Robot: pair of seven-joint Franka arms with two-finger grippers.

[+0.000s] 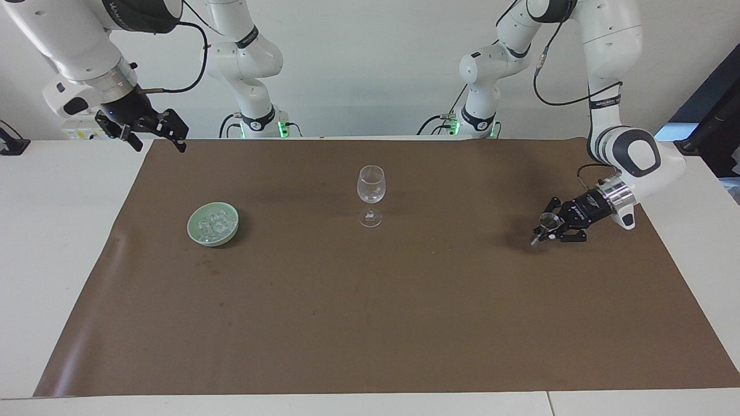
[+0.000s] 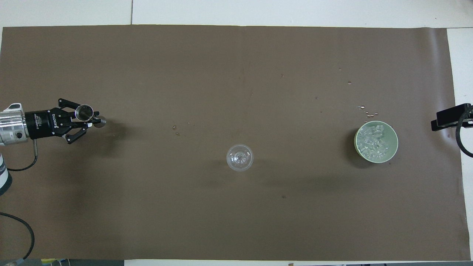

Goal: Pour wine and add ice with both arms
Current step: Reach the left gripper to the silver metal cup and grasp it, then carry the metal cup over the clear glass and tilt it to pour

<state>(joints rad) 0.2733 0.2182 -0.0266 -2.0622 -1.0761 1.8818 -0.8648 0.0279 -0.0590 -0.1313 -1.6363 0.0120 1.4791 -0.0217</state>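
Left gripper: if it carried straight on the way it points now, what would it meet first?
The left gripper, shut on a small metal jigger, points along the brown mat toward the right arm's end. Its line seems to slope down and meet the mat first, well short of the wine glass and the green bowl.

We see right arm's black two-finger gripper cut by overhead view's edge, only dark tip showing. Left arm's white jointed body cropped at same view's edge; upper links leave top of facing view. Small silver metal measuring cup in left arm's black gripper too small for us to tell contents. Clear glassy ice cubes in pale green round bowl: we can't count them. Clear stemmed wine glass: liquid level unreadable.
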